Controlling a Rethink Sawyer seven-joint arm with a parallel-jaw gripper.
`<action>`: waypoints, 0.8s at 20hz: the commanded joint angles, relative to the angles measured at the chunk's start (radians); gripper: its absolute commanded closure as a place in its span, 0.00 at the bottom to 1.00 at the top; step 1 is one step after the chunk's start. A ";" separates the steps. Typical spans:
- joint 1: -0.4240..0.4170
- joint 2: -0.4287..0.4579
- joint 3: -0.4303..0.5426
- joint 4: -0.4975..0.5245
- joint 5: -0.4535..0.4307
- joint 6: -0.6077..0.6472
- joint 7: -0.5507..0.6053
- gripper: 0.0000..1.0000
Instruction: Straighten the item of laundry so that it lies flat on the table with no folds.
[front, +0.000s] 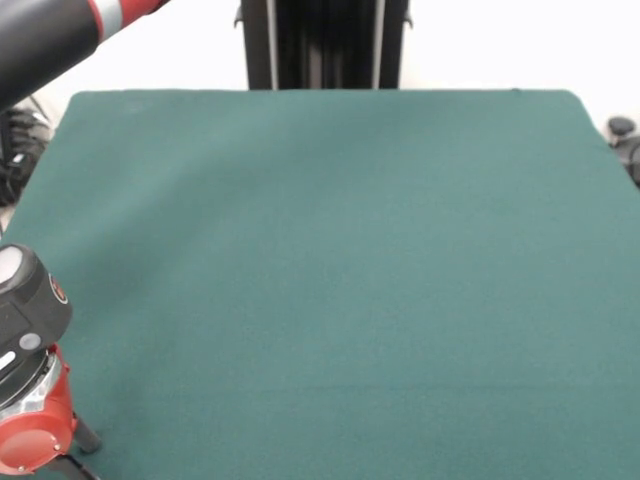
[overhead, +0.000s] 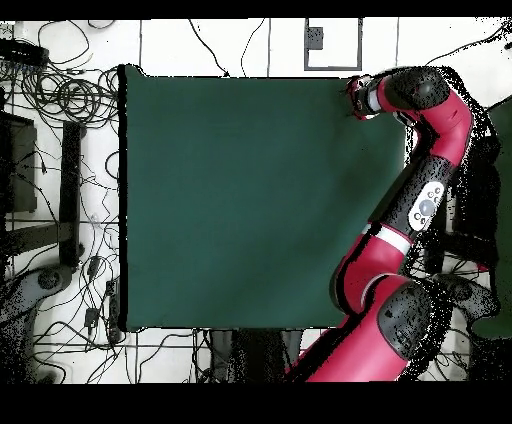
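The green surface (front: 330, 250) carries nothing in either view; the towel of the task is not visible anywhere, so I cannot say where it is. The red arm (overhead: 425, 190) bends along one side of the surface, and its gripper (front: 75, 445) is at the near left corner in the front view. Only dark tips show there, so whether the fingers are wide or narrow I cannot tell. The risk, in my judgement: any straightening move now would only rub the bare felt.
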 joint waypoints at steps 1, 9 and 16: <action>0.012 0.092 -0.021 -0.021 -0.034 -0.067 -0.236 0.00; 0.002 0.110 -0.041 -0.005 -0.022 -0.161 -0.272 0.00; 0.000 0.115 -0.048 -0.001 0.000 -0.171 -0.258 1.00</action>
